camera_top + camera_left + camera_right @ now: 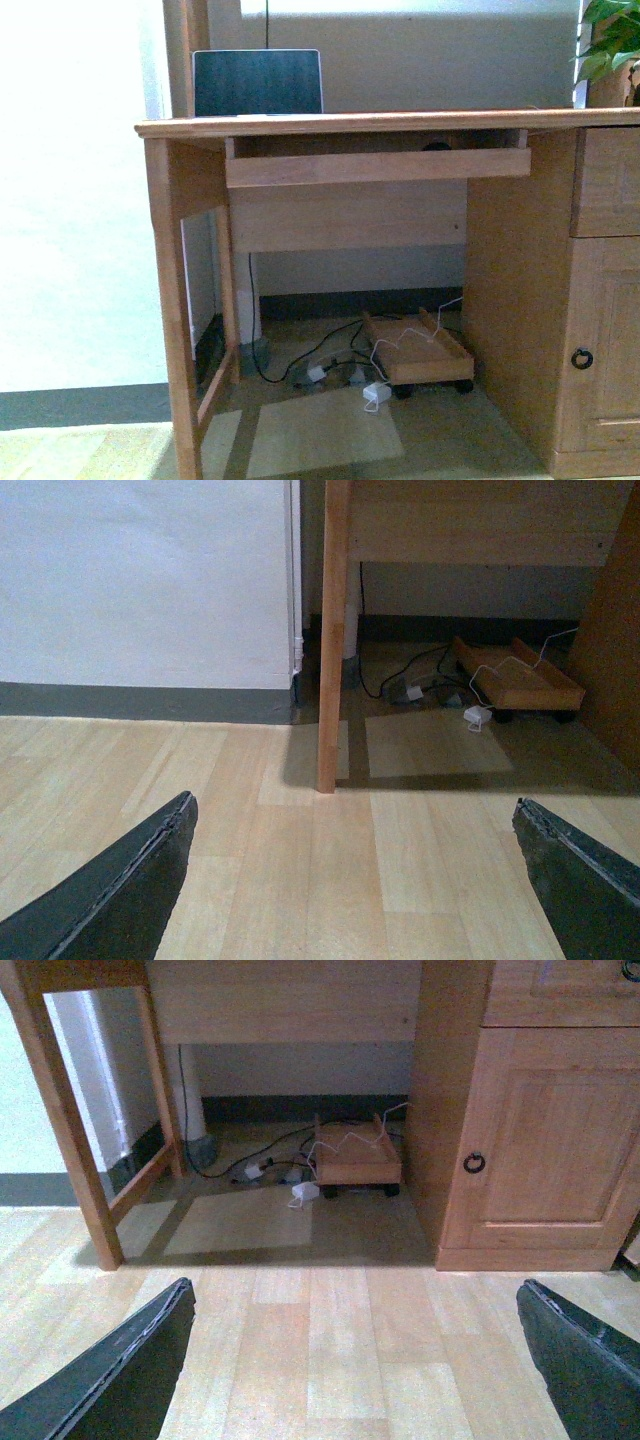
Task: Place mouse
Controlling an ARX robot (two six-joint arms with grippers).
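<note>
**Two hands wide open, both empty; mouse well apart, up on the tray**

Left hand point(352, 800): fingers point(130, 880) spread wide, nothing between them, only plank floor point(300, 860) below.
Right hand point(355, 1283): same, fully spread, empty.
Neither hand shows in the front view.

Ahead of the left hand: wooden leg post point(330, 630).
Ahead of the right hand: cupboard door point(530, 1140) with ring pull point(474, 1162).

On the floor between those, under the tabletop point(400, 122):
- low wooden trolley point(418, 350) on castors
- white adapter point(377, 393) with its cable just beside the trolley
- dark cables behind

Mouse point(437, 146): only a small dark rounded bump shows over the front board of the pull-out tray point(378, 166). It sits right of centre, just under the tabletop, and is too small to confirm colour. It is in neither wrist view, so it is well apart from both hands and higher than the floor area they face.

Laptop point(258, 82) stands on the tabletop at the left end, well apart from the mouse.
</note>
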